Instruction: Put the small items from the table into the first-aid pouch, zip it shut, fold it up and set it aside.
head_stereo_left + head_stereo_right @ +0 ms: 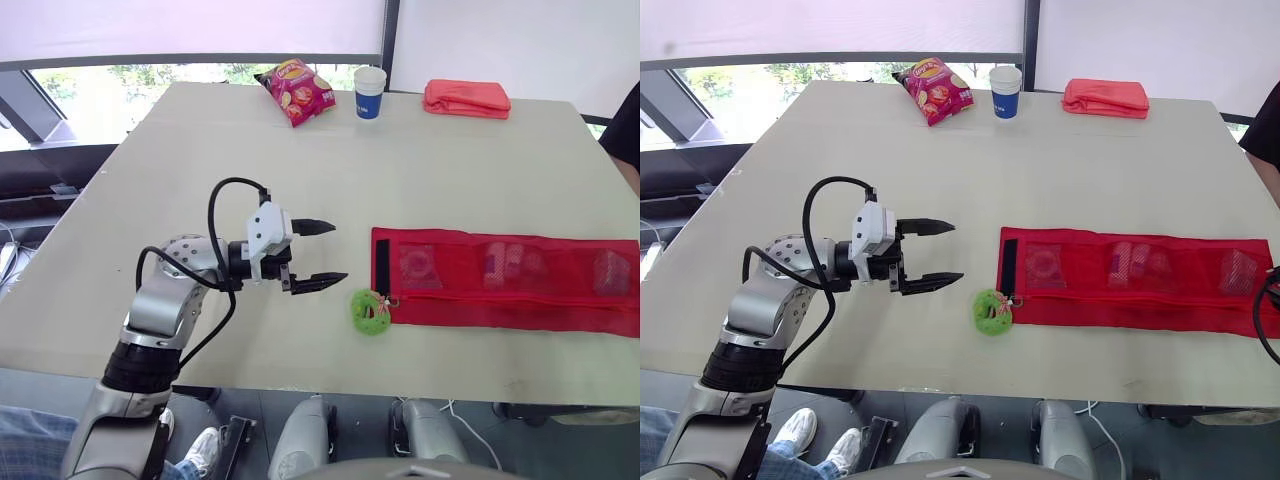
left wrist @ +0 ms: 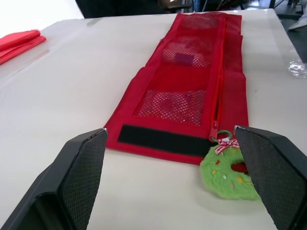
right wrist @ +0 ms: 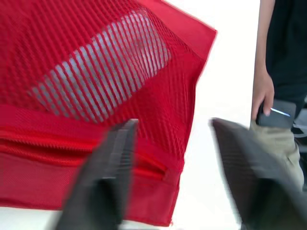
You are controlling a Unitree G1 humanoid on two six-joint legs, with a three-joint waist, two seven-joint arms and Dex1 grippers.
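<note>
The red first-aid pouch (image 1: 510,280) lies unfolded and flat on the table's right half, with small items showing through its mesh pockets (image 2: 173,103). A black velcro strip (image 2: 163,141) runs along its left end. A green wreath charm (image 1: 371,311) hangs from the zipper pull at that end's near corner. My left gripper (image 1: 338,252) hovers open just left of the pouch, pointing at it, its fingers (image 2: 81,167) apart and empty. My right gripper (image 3: 173,123) is open over the pouch's far right end, above the zip line.
A chips bag (image 1: 296,90), a paper cup (image 1: 369,92) and a folded red cloth (image 1: 467,98) sit along the table's far edge. A person (image 3: 278,72) holding a phone stands by the table's right side. The near table edge (image 1: 300,385) is close below the pouch.
</note>
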